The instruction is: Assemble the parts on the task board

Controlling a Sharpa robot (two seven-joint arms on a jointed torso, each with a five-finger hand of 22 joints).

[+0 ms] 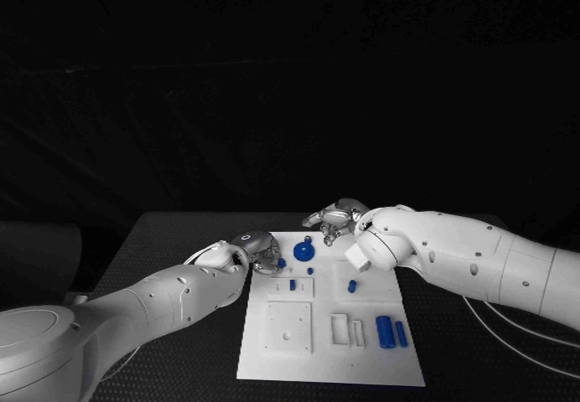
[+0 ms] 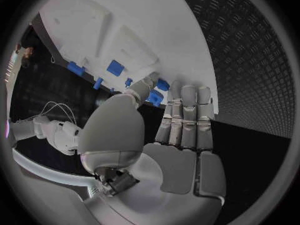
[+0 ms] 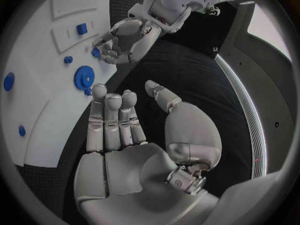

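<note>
The white task board [image 1: 333, 352] lies in the middle of the black table. My left hand [image 1: 251, 249] is at the board's far left edge, and its thumb and a finger are open around a small blue part [image 2: 155, 98] there, which the head view shows as a small blue part [image 1: 282, 262]. My right hand [image 1: 339, 216] hovers over the board's far edge and holds nothing, its fingers [image 3: 112, 120] apart. A blue gear [image 1: 303, 249] stands on the board between the two hands, the same blue gear [image 3: 84, 77] lying just beyond my right fingertips.
More blue parts lie on the board: a small peg [image 1: 311, 270], a short piece [image 1: 352, 286], another [image 1: 292, 285] in a slot, and two cylinders [image 1: 385, 330] near the right edge. A square recess [image 1: 290, 322] sits on the near left. Cables [image 1: 520, 327] trail on the right.
</note>
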